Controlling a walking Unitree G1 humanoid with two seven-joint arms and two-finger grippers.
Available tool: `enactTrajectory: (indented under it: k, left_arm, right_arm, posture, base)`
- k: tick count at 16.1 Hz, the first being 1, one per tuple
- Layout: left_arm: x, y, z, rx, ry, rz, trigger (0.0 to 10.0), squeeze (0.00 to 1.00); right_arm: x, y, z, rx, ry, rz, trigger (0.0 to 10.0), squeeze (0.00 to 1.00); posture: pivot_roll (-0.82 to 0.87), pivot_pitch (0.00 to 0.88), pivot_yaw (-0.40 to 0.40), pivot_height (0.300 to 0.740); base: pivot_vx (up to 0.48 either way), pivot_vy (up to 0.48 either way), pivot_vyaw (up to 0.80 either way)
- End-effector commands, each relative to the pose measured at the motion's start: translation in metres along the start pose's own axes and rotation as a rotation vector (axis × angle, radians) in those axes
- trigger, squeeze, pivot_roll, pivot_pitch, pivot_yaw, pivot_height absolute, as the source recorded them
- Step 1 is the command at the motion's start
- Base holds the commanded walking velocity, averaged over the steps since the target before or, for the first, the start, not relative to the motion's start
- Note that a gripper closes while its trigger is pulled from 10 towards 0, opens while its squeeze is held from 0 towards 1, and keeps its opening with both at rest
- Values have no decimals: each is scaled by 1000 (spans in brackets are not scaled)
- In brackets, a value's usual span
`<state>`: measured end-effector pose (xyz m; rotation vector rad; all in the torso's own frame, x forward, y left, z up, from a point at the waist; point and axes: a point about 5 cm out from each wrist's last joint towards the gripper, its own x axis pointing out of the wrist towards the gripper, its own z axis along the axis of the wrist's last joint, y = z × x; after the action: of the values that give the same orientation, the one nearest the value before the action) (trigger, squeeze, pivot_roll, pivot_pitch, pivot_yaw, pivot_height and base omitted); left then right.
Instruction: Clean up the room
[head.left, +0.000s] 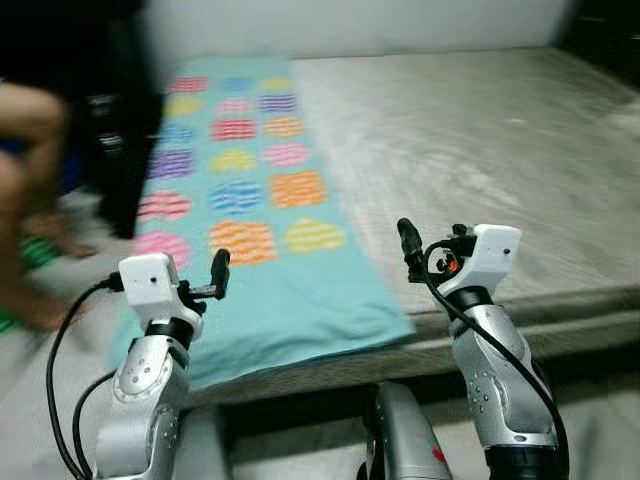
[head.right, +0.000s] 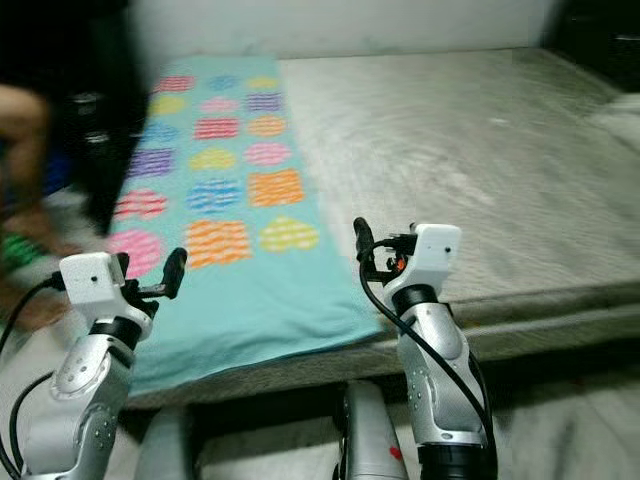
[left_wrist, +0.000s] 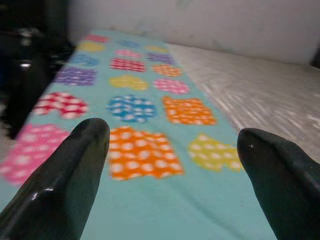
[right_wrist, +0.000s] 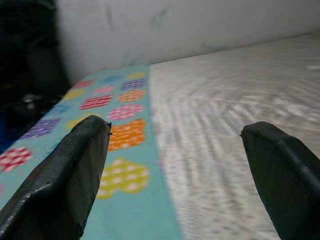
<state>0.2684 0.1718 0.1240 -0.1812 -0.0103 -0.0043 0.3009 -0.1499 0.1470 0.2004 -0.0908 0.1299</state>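
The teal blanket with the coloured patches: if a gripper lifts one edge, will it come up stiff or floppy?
Probably floppy: the teal blanket lies flat on the mattress and its near edge drapes over the side. Likely light, thin cloth. It may slide rather than lift cleanly.

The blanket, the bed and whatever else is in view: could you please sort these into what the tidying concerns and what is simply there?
Job:
- turquoise blanket, spread along the mattress
- left claw and right claw, both open

Just there:
- person's legs
- white wall

A wide grey mattress (head.left: 470, 150) fills the room ahead, running back to a plain white wall (head.left: 350, 25) at the far side. Dark furniture (head.left: 110, 130) stands blurred on the left.
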Motion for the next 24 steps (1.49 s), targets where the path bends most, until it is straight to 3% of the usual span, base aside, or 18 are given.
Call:
enactTrajectory:
  k: [1,12,13,24]
  left_arm:
    - [2,-3,1,8,-4,-13,10000,0]
    - [4,-3,0,8,-12,-13,10000,0]
    - [12,-1,-1,22,-26,-20,10000,0]
    - [13,-2,-4,23,-29,-28,10000,0]
  right_arm:
    - [0,-1,5,-4,-19,5,10000,0]
    - [2,-1,6,-9,-22,9,10000,0]
    - [13,5,16,-61,-65,95,10000,0]
    - [14,10,14,-84,-70,147,10000,0]
  posture:
    - [-84,0,20,531]
    - [-85,0,18,531]
    - [-84,0,17,546]
    - [-86,0,15,671]
  base:
    - [0,0,-531]
    - [0,0,-534]
    - [0,0,0]
    - [0,0,0]
